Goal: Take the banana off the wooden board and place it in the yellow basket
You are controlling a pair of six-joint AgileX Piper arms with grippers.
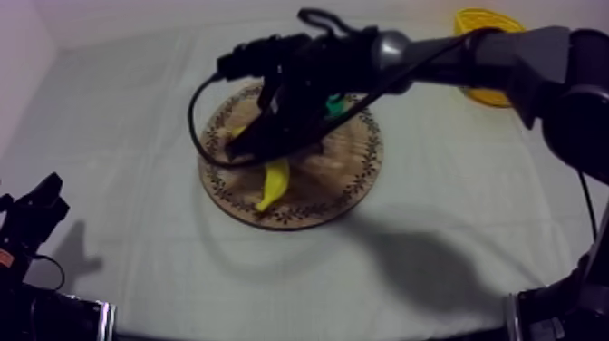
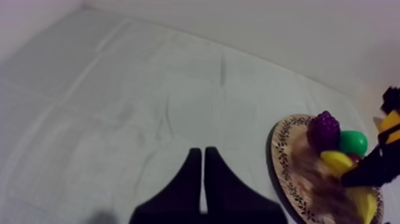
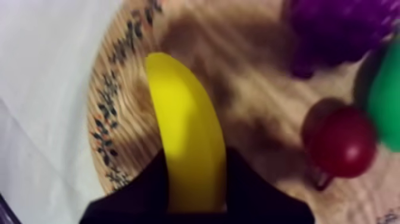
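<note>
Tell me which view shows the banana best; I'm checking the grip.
Right wrist view: the banana is close up, between the jaws of the right gripper. The top view has it mostly under the arm; the left wrist view, distant and partly hidden.

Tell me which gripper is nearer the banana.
Right. The right gripper is part open around the banana at the wooden board; the left gripper, shut on nothing, sits apart from the board over bare cloth.

A robot lab bench: cloth-draped table (image 1: 118, 136) against bare pale walls (image 2: 268, 24).
</note>
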